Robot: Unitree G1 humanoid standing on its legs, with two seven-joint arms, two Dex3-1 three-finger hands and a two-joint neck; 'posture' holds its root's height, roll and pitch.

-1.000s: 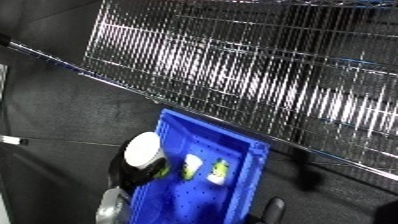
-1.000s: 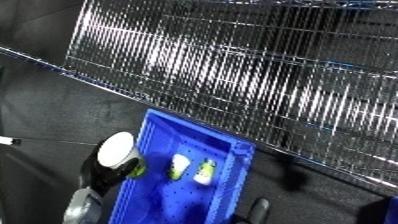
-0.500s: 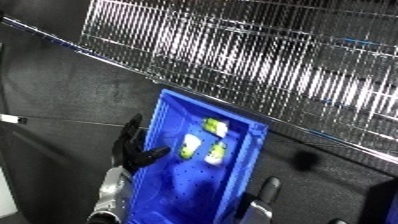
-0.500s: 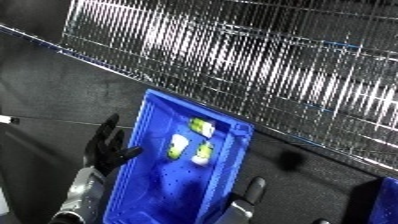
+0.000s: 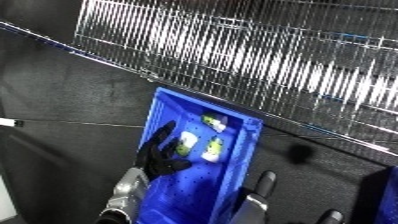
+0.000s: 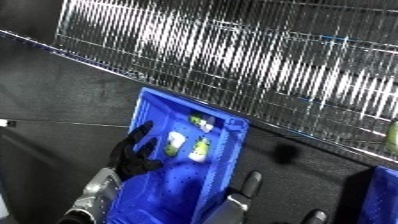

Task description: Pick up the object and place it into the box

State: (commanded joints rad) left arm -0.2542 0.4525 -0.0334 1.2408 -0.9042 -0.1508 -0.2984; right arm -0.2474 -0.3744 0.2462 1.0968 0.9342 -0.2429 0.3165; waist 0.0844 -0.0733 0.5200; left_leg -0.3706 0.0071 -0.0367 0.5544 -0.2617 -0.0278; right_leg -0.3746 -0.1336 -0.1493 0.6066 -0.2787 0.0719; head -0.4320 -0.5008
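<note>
A blue bin (image 5: pixel 233 165) lies on the dark table, running from the view's middle down to its lower edge. Three white-and-green objects rest in its far half: one (image 5: pixel 214 123) near the back wall and two (image 5: pixel 187 143) (image 5: pixel 213 150) side by side in front of it. My left hand (image 5: pixel 158 156) hovers over the bin's left part, fingers straight and spread, holding nothing, its fingertips just left of the nearer objects. My right hand (image 5: pixel 264 183) is out of view.
A shiny wire rack (image 5: pixel 266 65) runs diagonally behind the bin, close to its back wall. A thin white cable (image 5: pixel 11 121) lies on the table at far left. Another blue bin's corner (image 6: pixel 386 177) shows at the right edge, with something green (image 6: pixel 393 136) above it.
A second ago my left hand held a white round object at the bin's left rim. It has let go, and the open hand now hangs over the bin. The camera has also shifted.
</note>
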